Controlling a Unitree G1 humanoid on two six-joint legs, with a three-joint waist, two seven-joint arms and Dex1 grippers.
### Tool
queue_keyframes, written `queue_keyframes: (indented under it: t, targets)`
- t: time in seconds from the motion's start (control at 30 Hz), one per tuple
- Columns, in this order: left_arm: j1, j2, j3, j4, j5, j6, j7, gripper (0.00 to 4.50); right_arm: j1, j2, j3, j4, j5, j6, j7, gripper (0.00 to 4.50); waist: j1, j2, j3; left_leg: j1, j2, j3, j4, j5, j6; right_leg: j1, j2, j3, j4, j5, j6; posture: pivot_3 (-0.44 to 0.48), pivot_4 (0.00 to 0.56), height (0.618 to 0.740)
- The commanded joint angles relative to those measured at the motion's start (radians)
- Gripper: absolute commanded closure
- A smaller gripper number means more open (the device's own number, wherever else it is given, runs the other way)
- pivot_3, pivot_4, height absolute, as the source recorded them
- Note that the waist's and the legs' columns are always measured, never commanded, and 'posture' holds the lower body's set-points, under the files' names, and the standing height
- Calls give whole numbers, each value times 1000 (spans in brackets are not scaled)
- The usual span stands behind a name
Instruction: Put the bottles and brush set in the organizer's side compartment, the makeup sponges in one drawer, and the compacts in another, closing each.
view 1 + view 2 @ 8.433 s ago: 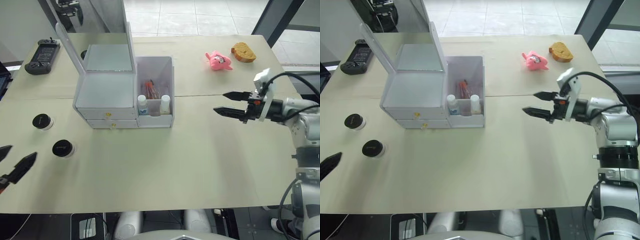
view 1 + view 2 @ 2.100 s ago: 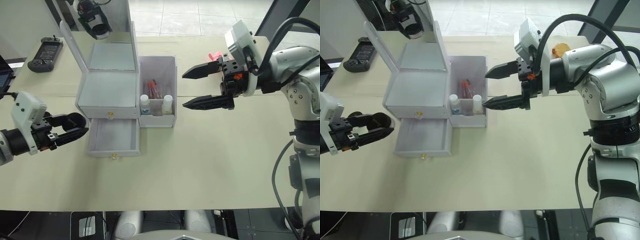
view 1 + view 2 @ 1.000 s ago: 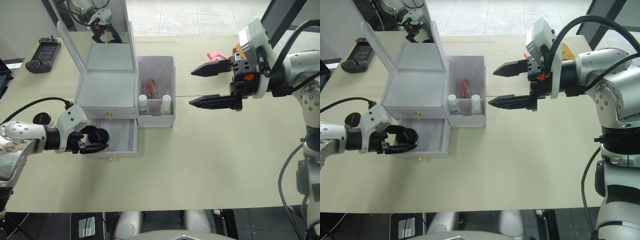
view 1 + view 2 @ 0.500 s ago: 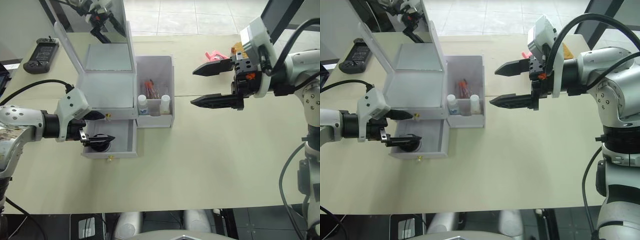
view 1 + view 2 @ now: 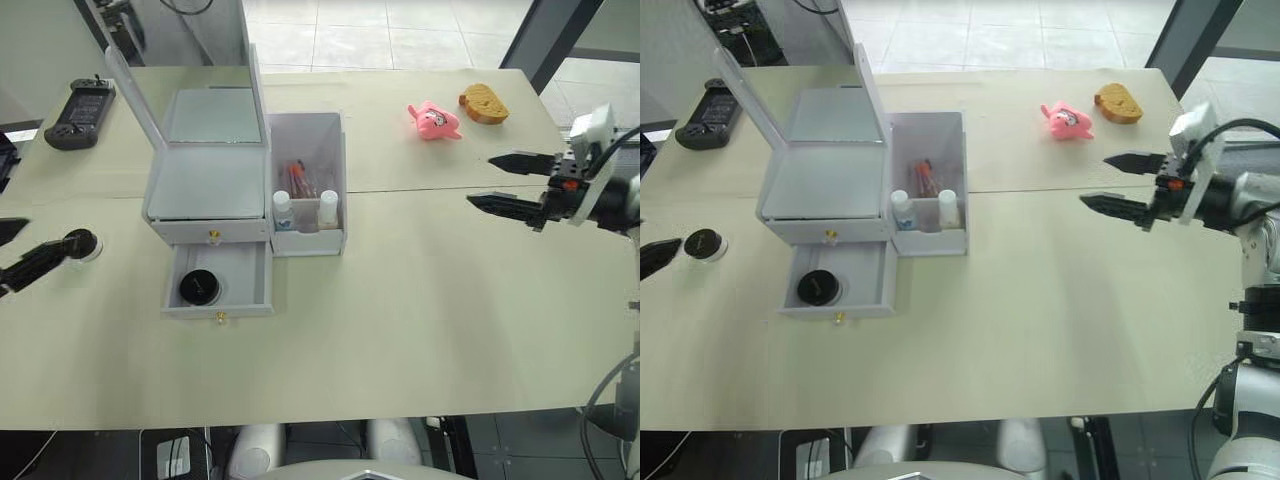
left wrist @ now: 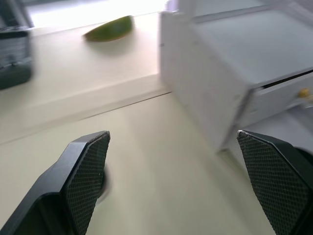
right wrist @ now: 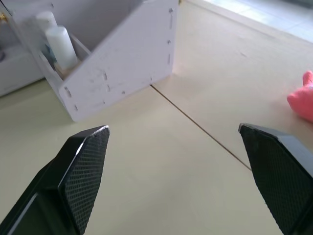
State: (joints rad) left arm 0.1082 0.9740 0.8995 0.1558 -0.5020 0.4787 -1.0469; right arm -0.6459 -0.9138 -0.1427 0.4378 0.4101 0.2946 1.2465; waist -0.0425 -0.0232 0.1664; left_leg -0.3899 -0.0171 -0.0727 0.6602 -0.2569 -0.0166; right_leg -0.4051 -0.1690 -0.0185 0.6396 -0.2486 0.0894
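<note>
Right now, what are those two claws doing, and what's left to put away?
Left gripper open, beside second compact. Right gripper open, empty, over bare table. First compact in open lower drawer.

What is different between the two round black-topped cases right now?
One case lies inside the pulled-out lower drawer of the white box; the other case sits out on the table, left of the box. The left hand, open, is right beside the table one; nothing is near the drawer one. Both look round with black tops.
</note>
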Motion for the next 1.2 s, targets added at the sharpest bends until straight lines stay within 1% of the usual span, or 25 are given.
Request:
queue_keyframes:
  t: [0.03, 0.1, 0.17, 0.23, 0.27, 0.33, 0.43, 0.53, 0.63, 0.67, 0.77, 0.8, 0.87, 0.93, 0.97, 1.03, 1.07, 1.13, 1.2]
  targets:
    - [75, -21, 51, 102, 85, -140, 57, 30, 39, 13, -63, 98, -40, -147, -60, 0, 0, 0, 0, 0, 0, 1, 0, 0, 0, 0, 0, 1, -1, 0, 0, 0, 150, 740]
    - [113, -56, 66, 98, 86, -155, 92, 30, 65, 36, -89, 167, -51, -198, -108, 0, 3, 0, 0, 0, 0, 1, 0, 0, 0, 0, 0, 1, -1, 0, 0, 0, 150, 740]
    - [141, -113, 64, 82, 101, -216, 141, 30, 73, 78, -131, 255, -33, -229, -166, 0, 4, 0, 0, 0, 0, 1, 0, 0, 0, 1, 0, 1, -1, 0, 0, 0, 150, 740]
    - [157, -149, 59, 52, 94, -231, 169, 30, 87, 105, -135, 279, -46, -286, -184, 0, 5, 0, 0, 1, 0, 1, 0, 0, 0, 1, 0, 1, -4, 0, 0, 0, 150, 740]
    - [161, -164, 60, 32, 80, -220, 180, 30, 85, 121, -144, 260, -30, -268, -191, 0, 4, 0, 0, 1, 0, 1, 0, 0, 0, 2, 0, 1, -8, 0, 0, 0, 150, 740]
    - [167, -183, 59, 10, 65, -213, 198, 30, 73, 130, -136, 207, -22, -227, -199, 0, 3, 0, 0, 1, 1, 1, 0, 0, 0, 1, 0, 2, -8, 0, 0, 0, 150, 740]
    - [173, -186, 65, -16, 44, -188, 218, 30, 11, 123, -119, 110, 2, -117, -200, 0, 1, 1, 0, 1, 1, 2, 0, 0, 0, 1, 0, 3, -8, 0, 0, 0, 150, 740]
    - [176, -192, 61, -61, 17, -151, 238, 30, -40, 121, -73, -7, 13, -20, -158, 0, -1, 1, 0, 1, 1, 2, 0, 0, 0, 0, 0, 3, -7, 0, 0, 0, 150, 740]
    - [158, -218, 37, -145, -15, -125, 277, 30, -109, 120, 17, -202, 81, 161, -74, 0, -2, 1, 0, 1, 2, 2, 0, -1, 1, 0, 1, 3, -8, 0, 0, 0, 150, 740]
    - [150, -225, 34, -167, -24, -118, 290, 30, -124, 117, 39, -242, 93, 200, -54, 0, -1, 1, 0, 1, 2, 2, 0, -1, 1, 1, 1, 3, -7, 0, 0, 0, 150, 740]
    - [111, -239, 13, -225, -12, -101, 375, 30, -211, 123, 104, -354, 167, 349, 9, 0, 4, 1, 0, 1, 2, 2, 0, -1, 1, 1, 1, 3, -8, 0, 0, 0, 150, 740]
    - [98, -245, 8, -237, -15, -88, 403, 30, -235, 125, 120, -375, 182, 379, 23, 0, 6, 1, 0, 0, 2, 2, 0, -1, 1, 1, 1, 3, -8, 0, 0, 0, 150, 740]
    - [67, -258, -33, -250, 19, -53, 486, 30, -303, 131, 170, -420, 226, 473, 69, 0, 9, 1, 0, 0, 1, 1, 1, -1, 1, 1, 1, 3, -8, 0, 0, 0, 150, 740]
    - [34, -276, -63, -252, 31, -26, 548, 30, -358, 145, 205, -444, 248, 517, 98, 0, 10, 1, 0, 1, 1, 1, 1, -1, 1, 1, 1, 3, -7, 0, 0, 0, 150, 740]
    - [19, -282, -71, -250, 29, -5, 575, 30, -376, 155, 212, -446, 251, 524, 101, 0, 9, 0, -1, 1, 1, 1, 1, -1, 1, 1, 1, 3, -7, 0, 0, 0, 150, 740]
    - [-18, -293, -122, -230, 48, 26, 618, 30, -429, 193, 219, -442, 256, 525, 94, 0, 7, -1, -1, 1, 1, 0, 1, -1, 1, 1, 1, 3, -5, 0, 0, 0, 150, 740]
    - [-39, -299, -149, -216, 52, 41, 631, 30, -450, 208, 222, -444, 253, 522, 90, 0, 7, -1, -1, 0, 1, 0, 1, -1, 0, 0, 1, 3, 0, 0, 0, 0, 150, 740]
    - [-76, -300, -188, -183, 67, 53, 655, 30, -474, 219, 223, -447, 249, 520, 88, 0, 8, -1, -1, 0, 1, 0, 1, -1, 0, -1, 1, 3, 2, 0, 0, 0, 150, 740]
    - [-144, -295, -216, -125, 73, 73, 689, 30, -498, 222, 218, -452, 247, 524, 79, 0, 12, -1, -1, 0, 1, -1, 1, 0, 0, -1, 1, 2, 3, 0, 0, 0, 150, 740]
